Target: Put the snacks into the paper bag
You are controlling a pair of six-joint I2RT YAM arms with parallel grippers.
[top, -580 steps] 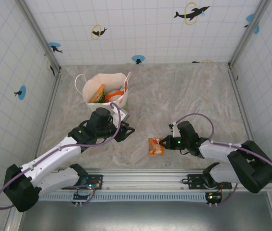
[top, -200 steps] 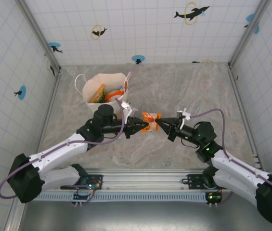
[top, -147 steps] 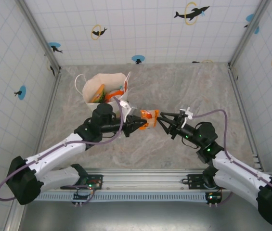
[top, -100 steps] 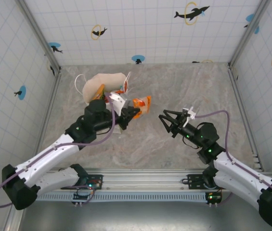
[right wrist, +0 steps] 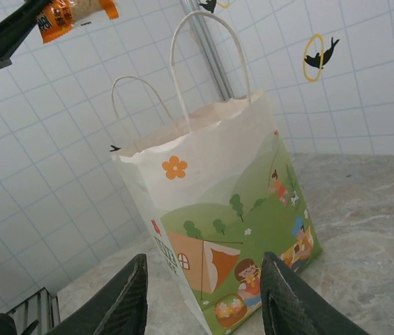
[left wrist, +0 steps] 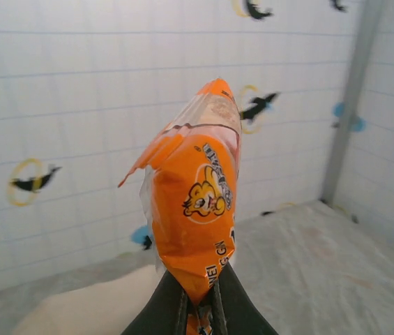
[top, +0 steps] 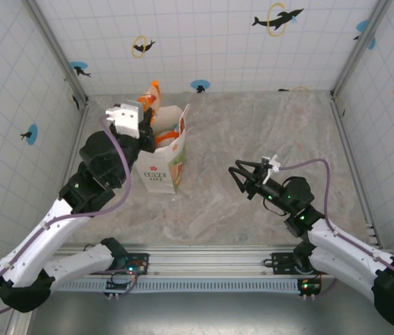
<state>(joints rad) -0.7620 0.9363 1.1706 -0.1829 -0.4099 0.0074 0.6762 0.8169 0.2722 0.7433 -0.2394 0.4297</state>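
Right, nearest us the right gripper (top: 241, 179) hovers over the marble table (top: 273, 132), jaws parted, nothing between them. Beyond it to the left stands the paper bag (top: 160, 167), upright, snacks (top: 167, 137) showing inside. Farther back, the left gripper (top: 146, 112) pinches an orange packet (left wrist: 195, 209) tight, raised high by the bag's far rim.
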